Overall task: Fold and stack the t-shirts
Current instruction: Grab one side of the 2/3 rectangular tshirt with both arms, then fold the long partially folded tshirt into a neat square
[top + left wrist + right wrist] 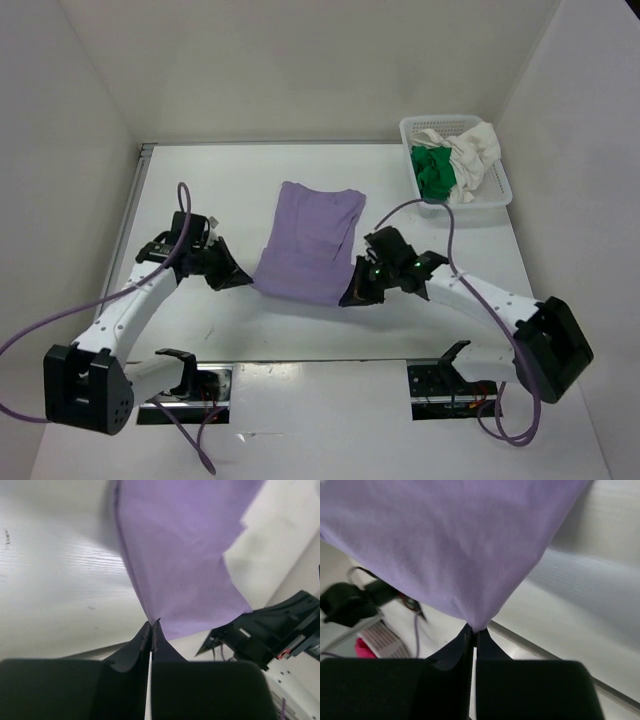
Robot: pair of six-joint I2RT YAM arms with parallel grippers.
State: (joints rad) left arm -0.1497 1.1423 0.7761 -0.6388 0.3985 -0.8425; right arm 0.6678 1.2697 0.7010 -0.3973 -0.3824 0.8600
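The white, smooth table (200, 180) carries a soft lavender t-shirt (310, 240) in its middle, with free room around. The green t-shirt (433, 170) and white t-shirt (472, 150) lie crumpled in the mesh basket (500, 192) at the far right corner.

Left wrist view: the left claw (151, 627) is pressed together, pinching one near corner of the lavender t-shirt.

Right wrist view: the right claw (472, 631) pinches the other near corner.

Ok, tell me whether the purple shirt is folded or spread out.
Partly folded, it seems: the purple shirt lies as a narrow panel, no sleeves showing, near corners pinched by left gripper and right gripper.
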